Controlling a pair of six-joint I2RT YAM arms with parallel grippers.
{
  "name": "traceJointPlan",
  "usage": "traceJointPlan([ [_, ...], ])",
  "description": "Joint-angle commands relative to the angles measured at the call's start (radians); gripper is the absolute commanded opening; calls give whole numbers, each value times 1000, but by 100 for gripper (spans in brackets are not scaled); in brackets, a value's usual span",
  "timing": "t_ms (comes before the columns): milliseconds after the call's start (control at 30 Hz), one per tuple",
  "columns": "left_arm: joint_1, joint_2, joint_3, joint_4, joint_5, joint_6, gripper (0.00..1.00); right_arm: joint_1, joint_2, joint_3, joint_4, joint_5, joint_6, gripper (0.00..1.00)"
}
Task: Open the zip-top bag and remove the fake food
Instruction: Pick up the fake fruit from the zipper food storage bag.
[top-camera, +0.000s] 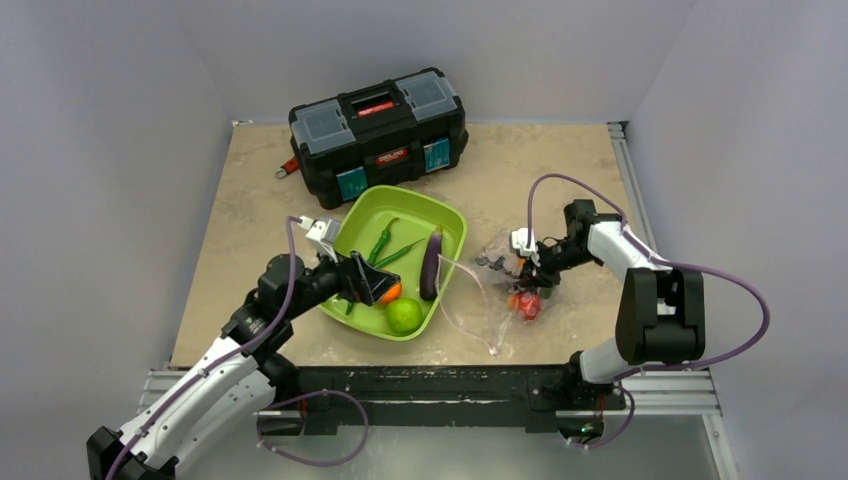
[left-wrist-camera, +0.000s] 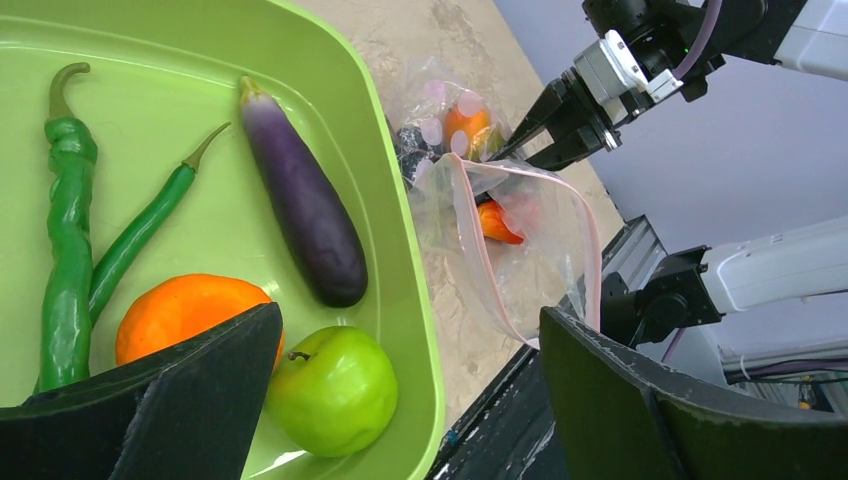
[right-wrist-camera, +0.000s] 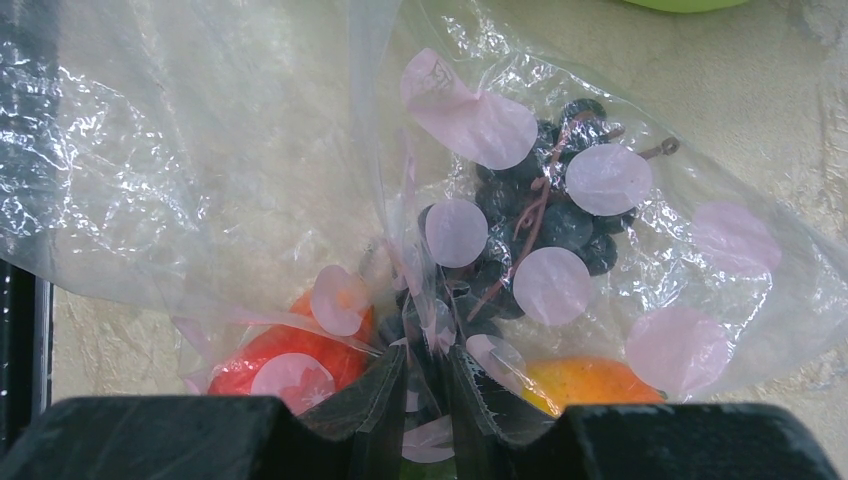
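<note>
Lying on the worktop (top-camera: 560, 170) just beside the green tray (top-camera: 412, 212), the zip-top bag (top-camera: 478, 300) is pinched at the end away from its mouth by the right tool (right-wrist-camera: 420, 370), jaws drawn narrow on the film. Its long axis runs from that grip toward the green tray. The pink-stripped mouth gapes toward the left tool (top-camera: 372, 280), held wide and empty over the tray. Dark berries (right-wrist-camera: 540, 210), a strawberry (right-wrist-camera: 270, 365) and a mango (right-wrist-camera: 590, 385) are seen inside, nearest the right tool.

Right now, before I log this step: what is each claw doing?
Left claw: open, holding nothing, over the green tray.
Right claw: closed, pinching the zip-top bag.
</note>
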Motion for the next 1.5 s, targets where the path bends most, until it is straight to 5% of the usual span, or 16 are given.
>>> traceJointPlan([
  [0, 9, -15, -9, 59, 38, -10, 100, -5, 8, 30, -19, -6, -14, 23],
  [967, -8, 83, -17, 170, 269, -159, 100, -5, 7, 31, -21, -4, -15, 25],
  [1467, -189, 105, 2, 172, 183, 44, 99, -5, 9, 32, -23, -4, -15, 26],
])
